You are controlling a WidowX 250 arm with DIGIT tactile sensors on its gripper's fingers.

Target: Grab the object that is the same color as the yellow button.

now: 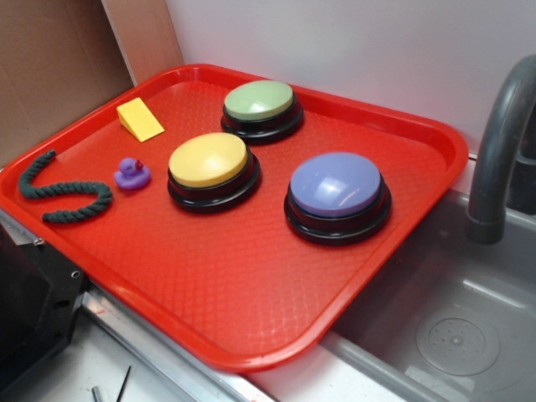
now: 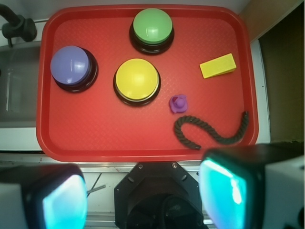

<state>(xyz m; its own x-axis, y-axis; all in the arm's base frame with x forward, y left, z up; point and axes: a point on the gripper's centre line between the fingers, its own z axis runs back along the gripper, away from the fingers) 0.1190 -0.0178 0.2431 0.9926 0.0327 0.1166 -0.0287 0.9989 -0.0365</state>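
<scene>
The gripper [image 2: 143, 200] is hovering with its fingers [image 2: 62, 202] spread wide, holding nothing, nearer than the red tray [image 2: 95, 138]. On the tray, the green rope [image 2: 209, 131] is lying nearest, then the purple duck [image 2: 178, 103] just beside the yellow button [image 2: 137, 79]. Farther back, well right of that button, the yellow wedge [image 2: 218, 65] is sitting.

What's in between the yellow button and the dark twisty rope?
The little purple duck sits between the yellow button and the rope, on the red tray; both views show it.

Toy kitchen setup: grey sink [image 1: 452, 335], faucet [image 1: 498, 151], red tray [image 1: 251, 310] on counter.
</scene>
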